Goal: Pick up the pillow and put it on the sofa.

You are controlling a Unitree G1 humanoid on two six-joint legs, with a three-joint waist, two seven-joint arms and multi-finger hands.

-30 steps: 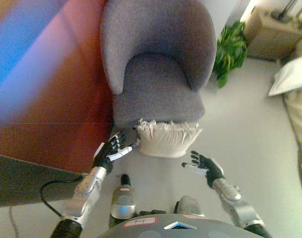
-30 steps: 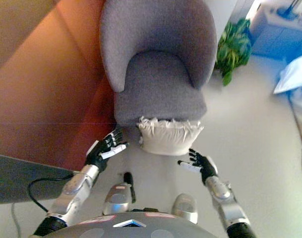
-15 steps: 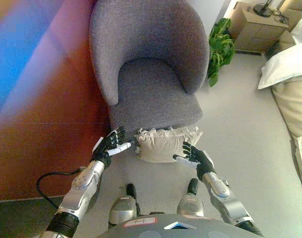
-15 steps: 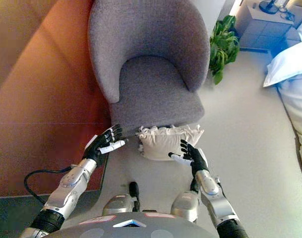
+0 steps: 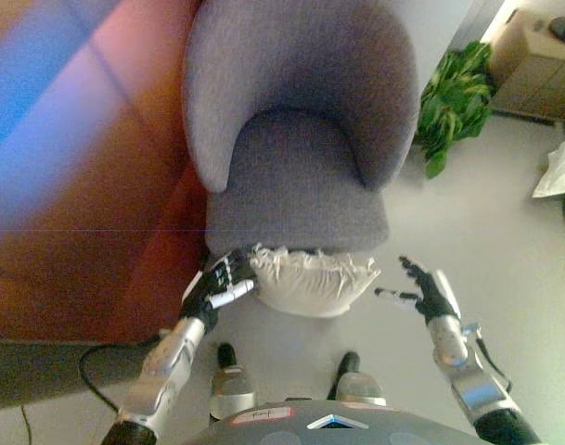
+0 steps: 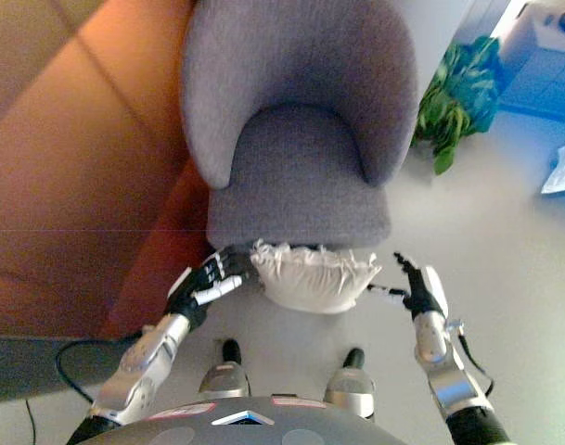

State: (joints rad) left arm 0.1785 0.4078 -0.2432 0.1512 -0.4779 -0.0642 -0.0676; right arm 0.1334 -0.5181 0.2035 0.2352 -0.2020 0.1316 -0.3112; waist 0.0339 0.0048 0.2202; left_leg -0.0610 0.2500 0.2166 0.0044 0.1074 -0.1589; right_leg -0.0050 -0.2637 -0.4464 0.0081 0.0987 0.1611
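Observation:
A cream pillow (image 5: 312, 281) with a frilled top edge leans on the floor against the front of a grey upholstered armchair (image 5: 296, 148). My left hand (image 5: 219, 283) is open, its straight fingers right at the pillow's left end. My right hand (image 5: 427, 291) is open too and hovers a short way off the pillow's right end, palm turned toward it. The pillow sits between the two hands. In the right eye view the pillow (image 6: 317, 276) lies between the left hand (image 6: 206, 280) and the right hand (image 6: 418, 289).
A reddish-brown wall (image 5: 87, 185) runs along the left of the chair. A green potted plant (image 5: 456, 102) stands to the chair's right, with a wooden cabinet (image 5: 542, 65) behind it and white bedding (image 5: 562, 167) at the far right edge. Pale floor (image 5: 486, 232) lies to the right.
The camera has shifted. My right hand has drawn away from the pillow's right side, out to the right. My left hand has closed in on the pillow's left end.

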